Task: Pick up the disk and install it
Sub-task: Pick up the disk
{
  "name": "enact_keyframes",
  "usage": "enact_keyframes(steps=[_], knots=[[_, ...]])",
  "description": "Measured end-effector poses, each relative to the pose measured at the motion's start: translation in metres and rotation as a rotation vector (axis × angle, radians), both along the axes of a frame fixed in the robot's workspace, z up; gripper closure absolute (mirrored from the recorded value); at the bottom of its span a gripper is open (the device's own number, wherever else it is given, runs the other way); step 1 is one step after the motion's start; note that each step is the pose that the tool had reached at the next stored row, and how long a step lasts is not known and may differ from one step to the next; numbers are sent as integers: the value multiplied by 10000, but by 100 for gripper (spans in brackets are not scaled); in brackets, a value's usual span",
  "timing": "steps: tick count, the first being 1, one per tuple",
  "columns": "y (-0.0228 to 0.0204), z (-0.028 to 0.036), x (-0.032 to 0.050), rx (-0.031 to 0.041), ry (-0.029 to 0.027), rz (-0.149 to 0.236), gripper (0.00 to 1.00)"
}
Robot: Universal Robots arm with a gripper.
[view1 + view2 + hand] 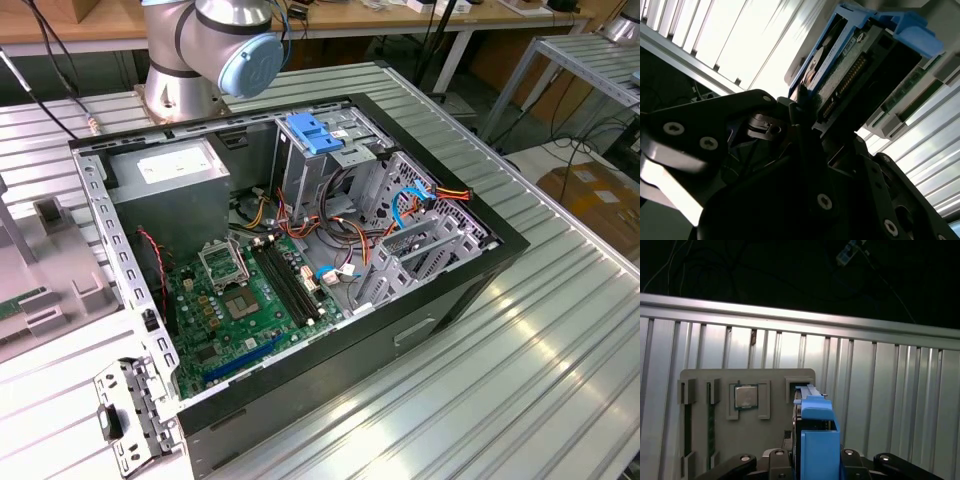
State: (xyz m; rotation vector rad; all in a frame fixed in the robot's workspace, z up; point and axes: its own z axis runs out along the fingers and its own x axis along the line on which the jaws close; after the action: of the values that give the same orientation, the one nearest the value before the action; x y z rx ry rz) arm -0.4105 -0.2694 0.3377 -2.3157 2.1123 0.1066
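Disk stands edge-up, clenched by the hand, at the edge of a grey tray holding a chip.

I see the case lying open on top, free from above for the gripper clamping the disk. Cables crowd the gap beside the drive cage. The power-supply box walls off the exterior view's left.

Disk in tool, at fixture's edge

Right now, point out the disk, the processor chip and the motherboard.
disk (818, 442): first wrist view, blue carrier frame.
processor chip (746, 396): first wrist view, metal lid.
motherboard (198, 318): exterior view, green board surface.
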Motion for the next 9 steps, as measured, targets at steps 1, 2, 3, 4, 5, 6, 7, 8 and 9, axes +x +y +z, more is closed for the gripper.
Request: enact_keyframes(steps=[1, 2, 3, 4, 5, 6, 7, 8, 9], knots=[[0, 15, 0, 0, 1, 0, 64], [0, 30, 0, 0, 0, 0, 64], [0, 38, 0, 0, 0, 0, 64], [0, 46, 0, 0, 0, 0, 64], [0, 58, 0, 0, 0, 0, 64], [0, 72, 0, 0, 1, 0, 64], [0, 80, 0, 0, 0, 0, 64], [0, 90, 0, 0, 0, 0, 64], [0, 101, 0, 0, 1, 0, 64]])
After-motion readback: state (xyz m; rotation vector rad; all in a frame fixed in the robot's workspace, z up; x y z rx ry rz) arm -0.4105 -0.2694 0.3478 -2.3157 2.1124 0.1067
